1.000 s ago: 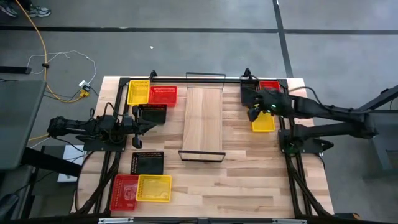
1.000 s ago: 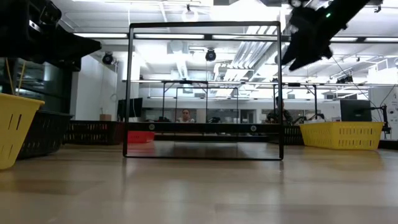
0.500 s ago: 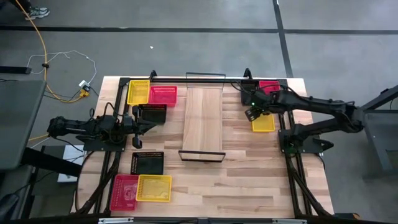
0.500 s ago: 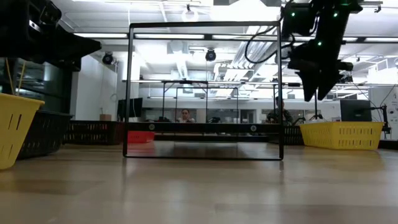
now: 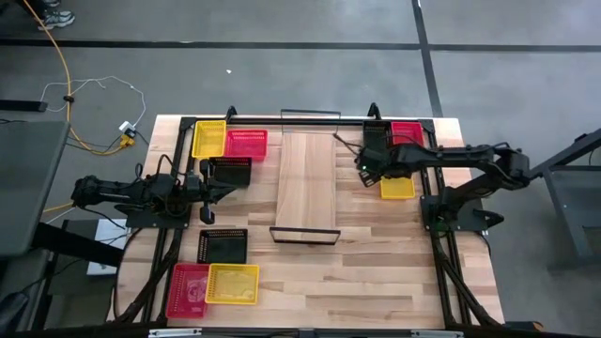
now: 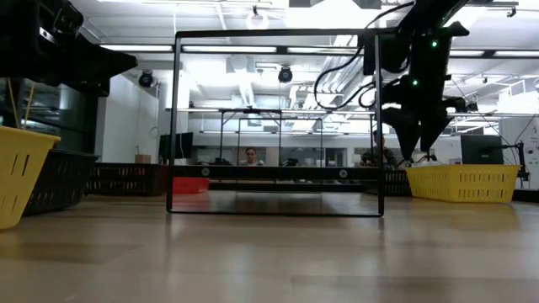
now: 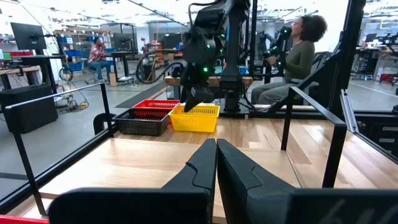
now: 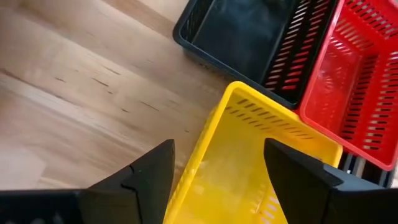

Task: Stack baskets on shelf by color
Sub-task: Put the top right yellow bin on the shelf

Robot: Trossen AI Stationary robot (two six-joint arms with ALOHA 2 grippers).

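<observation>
A: Shelf checked from above. Nothing is seen on the plank; no basket has been placed there. Stacking by colour is judged not yet begun.

B: Baskets counted. On the left side, a yellow basket, a red basket and a black basket are grouped near the far corner. Nearer the front, another black one lies alone, with a red one and a yellow one side by side at the front edge.

A: And the right side?

B: Three are clustered at the far right corner: the yellow basket by the right arm, a black basket and a red basket, all touching or just beside one another. All nine are noted on the tabletop, none stacked.

A: Grippers?

B: The right gripper is held above the left edge of that yellow basket, fingers spread wide, one to each side of the rim, nothing gripped. A first pickup is judged to be in preparation.

A: The left gripper is parked over the left side, beside the black basket, fingers pressed together and empty.

B: Remaining, as judged: every basket is to be carried over and sorted into colour piles.
</observation>
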